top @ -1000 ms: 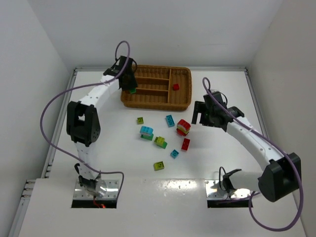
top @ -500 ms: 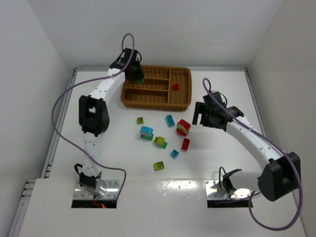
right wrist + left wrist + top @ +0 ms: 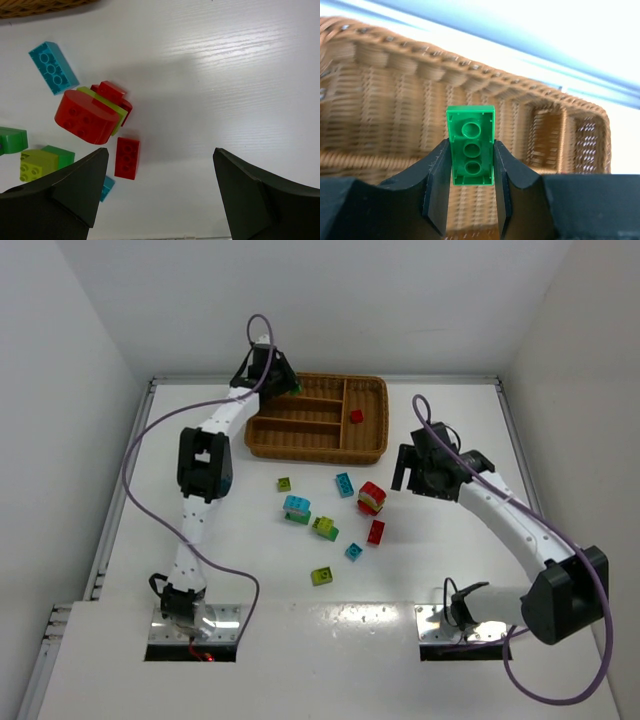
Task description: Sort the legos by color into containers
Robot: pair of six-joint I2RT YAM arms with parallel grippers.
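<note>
My left gripper point(image 3: 283, 380) is shut on a green brick point(image 3: 471, 145), its hollow underside facing the camera, and holds it above the far left corner of the brown wicker tray point(image 3: 370, 445). In the left wrist view the tray's woven wall point(image 3: 395, 100) fills the background. One red brick point(image 3: 356, 416) lies in the tray's right section. My right gripper point(image 3: 405, 472) is open and empty, hovering just right of a red and yellow-green clump point(image 3: 372, 497). In the right wrist view the gripper point(image 3: 159, 150) spans bare table beside a red brick point(image 3: 126, 157) and the clump point(image 3: 87, 117).
Loose bricks lie on the white table in front of the tray: a cyan brick point(image 3: 344, 484), a cyan-green pair point(image 3: 297, 508), a yellow-green and green pair point(image 3: 324, 528), a small cyan piece point(image 3: 353, 551), a yellow-green piece point(image 3: 321, 576), a small green piece point(image 3: 284, 483). White walls enclose the table.
My left gripper has carried the green brick from the tray's left edge toward its far left corner, the arm stretching out. The right gripper has barely moved.
</note>
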